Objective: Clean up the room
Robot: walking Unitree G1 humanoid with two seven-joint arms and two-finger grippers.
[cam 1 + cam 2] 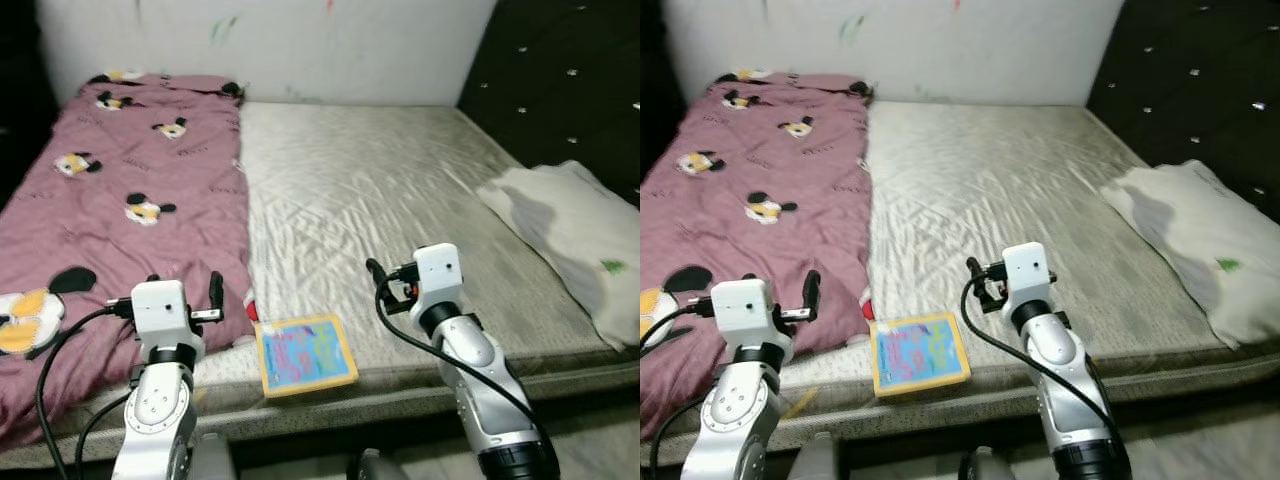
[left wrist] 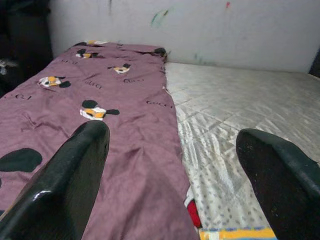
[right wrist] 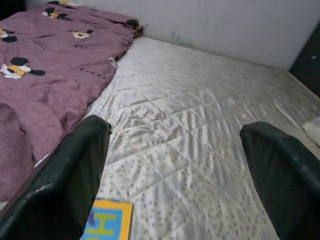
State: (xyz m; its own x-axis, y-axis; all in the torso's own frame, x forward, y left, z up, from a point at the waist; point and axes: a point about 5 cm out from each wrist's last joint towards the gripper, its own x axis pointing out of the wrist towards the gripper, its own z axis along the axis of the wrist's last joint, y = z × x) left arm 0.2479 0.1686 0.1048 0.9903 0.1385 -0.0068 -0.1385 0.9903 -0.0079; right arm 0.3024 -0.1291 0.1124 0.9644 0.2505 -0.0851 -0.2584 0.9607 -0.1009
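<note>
One wide bed (image 1: 400, 200) takes up most of the scene, its bare mattress covered in pale, wrinkled, quilted fabric. A white wall (image 1: 300, 40) with a few faint smears of colour runs behind it, and a dark tufted headboard (image 1: 560, 80) stands on the robot's right. A mauve blanket (image 1: 120, 210) printed with cartoon mouse heads lies over the left part of the mattress, and a white pillow (image 1: 580, 240) rests at the right, against the headboard.

The left gripper (image 2: 170, 185) hovers above the near edge of the blanket with its two black fingers (image 2: 70, 185) spread wide, holding nothing and touching nothing. The right gripper (image 3: 175, 180) hangs over the bare mattress near the front edge, its fingers (image 3: 75, 175) equally far apart and likewise free of any object.

Between the two arms, a picture book (image 1: 305, 353) lies flat on the front edge of the mattress, just beside the blanket's hem. Its cover is light blue with a yellow border and pink lettering. A small red item (image 1: 249, 305) peeks from under the blanket's edge next to it; what it is I cannot tell.
</note>
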